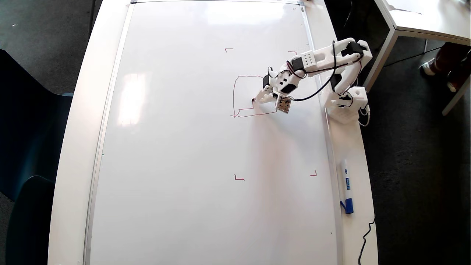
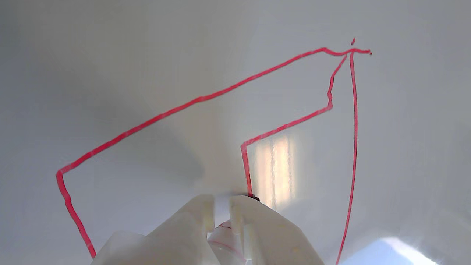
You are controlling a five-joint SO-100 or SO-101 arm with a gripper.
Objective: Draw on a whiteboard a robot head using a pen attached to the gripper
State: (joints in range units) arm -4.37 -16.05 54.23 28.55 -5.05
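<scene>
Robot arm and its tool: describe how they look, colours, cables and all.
The arm is white 3D-printed plastic with black motors, black cables looping along it, and a bare circuit board at the wrist. The tool is a small white claw with pale, blocky fingers.

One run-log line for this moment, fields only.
gripper: shut on pen | pen tip: on whiteboard | robot head: outline closed, inner square partly drawn | blue-capped marker: lying beside board

An office or classroom: white tables (image 1: 423,22) on dark carpet (image 1: 412,154), a large whiteboard (image 1: 184,165)
</scene>
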